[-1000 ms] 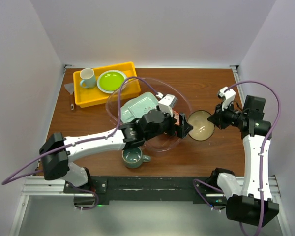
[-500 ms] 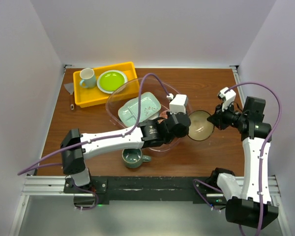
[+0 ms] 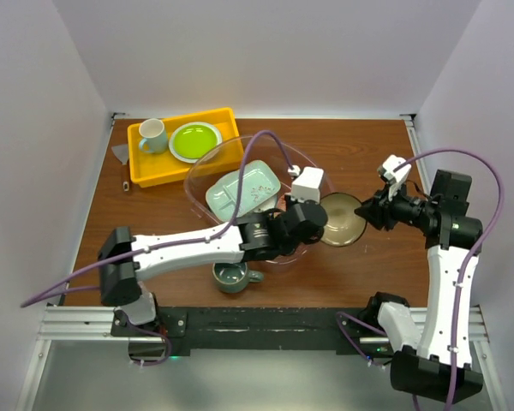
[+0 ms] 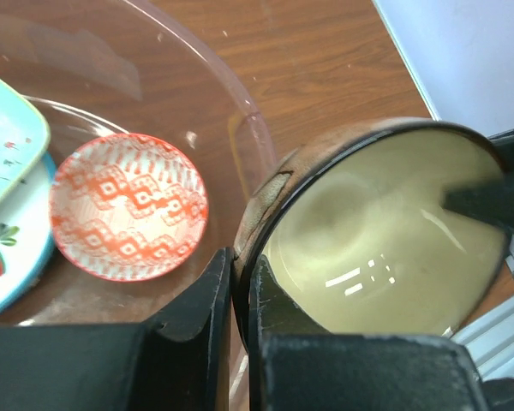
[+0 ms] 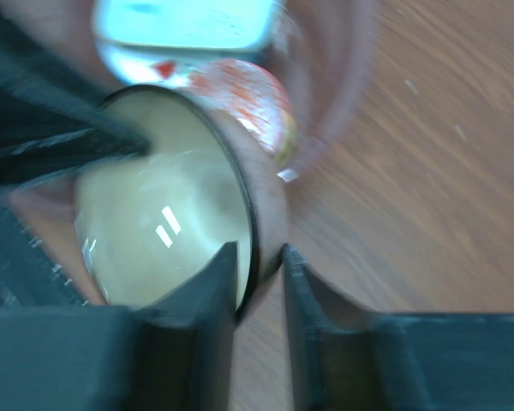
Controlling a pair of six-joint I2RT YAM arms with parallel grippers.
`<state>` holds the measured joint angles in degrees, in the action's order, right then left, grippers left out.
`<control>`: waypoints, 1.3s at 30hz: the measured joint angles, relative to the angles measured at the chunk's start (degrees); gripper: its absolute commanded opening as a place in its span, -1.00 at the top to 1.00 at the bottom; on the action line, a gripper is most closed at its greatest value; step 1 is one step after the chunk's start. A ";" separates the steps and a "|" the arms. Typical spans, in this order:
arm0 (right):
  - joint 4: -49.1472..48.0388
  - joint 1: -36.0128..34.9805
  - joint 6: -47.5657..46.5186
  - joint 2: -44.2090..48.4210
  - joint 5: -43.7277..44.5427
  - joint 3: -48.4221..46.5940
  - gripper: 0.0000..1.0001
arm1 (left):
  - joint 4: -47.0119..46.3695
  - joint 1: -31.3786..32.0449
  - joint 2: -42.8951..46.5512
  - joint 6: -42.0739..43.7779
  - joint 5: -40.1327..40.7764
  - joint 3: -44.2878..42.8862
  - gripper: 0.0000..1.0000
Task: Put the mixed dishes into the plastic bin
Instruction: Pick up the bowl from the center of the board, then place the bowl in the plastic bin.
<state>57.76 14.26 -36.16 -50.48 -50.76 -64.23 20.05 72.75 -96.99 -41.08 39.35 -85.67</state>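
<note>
A reddish-brown bowl (image 3: 343, 220) with a yellow inside hangs between both arms, just right of the plastic bin (image 3: 207, 163). My left gripper (image 3: 322, 221) is shut on its left rim (image 4: 240, 261). My right gripper (image 3: 366, 210) straddles the opposite rim (image 5: 259, 253) with its jaws open, a gap showing beside the bowl's (image 5: 163, 223) outer wall. Inside the bin (image 4: 248, 120) lie a pale-green divided tray (image 3: 242, 190), a red-patterned small bowl (image 4: 128, 205) and a white plate (image 4: 4, 257) with a fruit mark. A grey-green mug (image 3: 231, 276) stands on the table in front of the bin.
A yellow tray (image 3: 146, 171) at the back left holds a lime-green plate (image 3: 194, 140) and a pale mug (image 3: 152, 134). White walls close in the table on the left, right and back. The left arm stretches across the bin's near side.
My left gripper swung to the bowl's left rim and shut on it. My right gripper's jaws have parted from the rim they held. The bowl now lies flatter.
</note>
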 measured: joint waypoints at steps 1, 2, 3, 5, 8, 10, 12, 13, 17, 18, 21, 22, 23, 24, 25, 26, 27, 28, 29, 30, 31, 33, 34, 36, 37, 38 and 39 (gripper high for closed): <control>1.66 -0.07 -1.77 0.07 -2.91 -0.76 -0.10 | -0.68 -0.31 2.03 1.14 -0.48 2.01 1.00; 2.97 -0.20 -3.61 0.35 -5.33 -1.29 -0.21 | -0.96 -0.81 3.69 1.97 -1.36 3.54 1.00; 4.13 -0.37 -5.01 0.74 -7.45 -1.73 -0.30 | -1.16 -1.46 5.38 2.73 -1.99 5.14 1.00; 5.73 -0.44 -7.04 1.55 -10.56 -2.05 -0.51 | -1.38 -3.13 7.61 3.56 -2.95 7.32 1.00; 6.40 -0.44 -7.91 2.32 -12.70 -2.08 -0.63 | -2.67 -6.62 10.51 4.35 -5.11 10.80 1.00; 6.34 -0.44 -7.61 2.49 -13.40 -2.08 -0.67 | -3.23 -8.90 12.11 4.46 -6.75 12.98 1.00; 5.53 -0.44 -6.84 2.54 -13.42 -1.84 -0.68 | -3.21 -11.45 13.79 4.68 -8.44 15.10 1.00; 4.90 -0.44 -6.25 2.64 -13.40 -1.64 -0.70 | -3.23 -12.52 14.45 4.76 -9.01 15.93 1.00; 0.98 -0.44 -3.58 3.28 -13.22 1.05 -0.81 | -3.19 -15.12 16.28 5.38 -10.38 17.81 1.00; -0.04 -0.44 -2.93 3.43 -13.07 2.10 -0.82 | -3.23 -15.50 16.70 5.66 -10.88 18.08 1.00; -3.93 -0.44 -0.66 4.07 -12.17 5.73 -0.90 | -3.41 -16.61 17.46 6.49 -12.87 18.10 1.00; -4.96 -0.44 -0.11 4.17 -11.65 6.75 -0.90 | -3.65 -16.96 17.62 6.88 -13.66 18.10 1.00; -6.45 -0.44 0.63 4.37 -11.30 8.09 -0.93 | -3.98 -17.49 17.70 7.45 -14.80 18.10 1.00; -7.80 -0.42 1.38 4.50 -10.75 9.35 -0.93 | -4.15 -17.88 17.70 7.85 -15.72 18.10 1.00; -8.87 -0.42 1.90 4.57 -10.14 10.43 -0.94 | -4.44 -18.40 17.73 8.28 -16.70 18.16 1.00; -9.81 -0.42 2.45 4.63 -9.73 11.32 -0.94 | -4.98 -18.91 17.75 8.92 -17.75 18.43 1.00; -10.56 -0.42 2.86 4.66 -9.25 11.98 -0.96 | -5.62 -19.37 17.81 9.53 -19.17 18.84 1.00; -11.19 -0.42 3.15 4.74 -8.68 12.46 -0.96 | -5.77 -19.91 17.81 10.08 -19.82 19.04 1.00; -12.02 -0.42 3.43 4.81 -8.48 12.81 -0.96 | -5.79 -20.33 17.81 10.67 -20.72 19.21 1.00; -12.66 -0.42 3.67 4.92 -8.26 13.11 -0.96 | -5.92 -20.68 17.84 11.13 -21.53 19.52 1.00; -13.09 -0.42 3.93 4.94 -8.09 13.27 -0.96 | -6.21 -21.14 17.84 11.87 -22.69 19.91 1.00; -13.97 -0.42 4.15 5.07 -7.67 13.55 -0.96 | -6.27 -21.81 17.84 12.81 -24.20 20.46 1.00; -14.34 -0.42 4.28 5.16 -7.48 13.70 -0.96 | -6.27 -22.16 17.84 13.29 -25.03 20.72 1.00; -14.75 -0.42 4.37 5.29 -7.21 13.86 -0.96 | -6.16 -22.62 17.84 14.16 -26.49 20.98 1.00; -15.02 -0.42 4.46 5.29 -7.19 13.90 -0.96 | -6.25 -22.91 17.84 14.67 -27.21 21.09 1.00; -15.19 -0.42 4.50 5.29 -7.19 13.92 -0.96 | -6.40 -23.12 17.84 15.17 -27.98 21.18 1.00; -15.30 -0.42 4.52 5.29 -7.17 13.92 -0.96 | -6.51 -23.28 17.84 15.45 -28.55 21.20 1.00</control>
<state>42.46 13.85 -31.64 -45.19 -57.93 -50.30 13.54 49.47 -79.15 -25.63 10.81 -64.47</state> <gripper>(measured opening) 0.982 0.103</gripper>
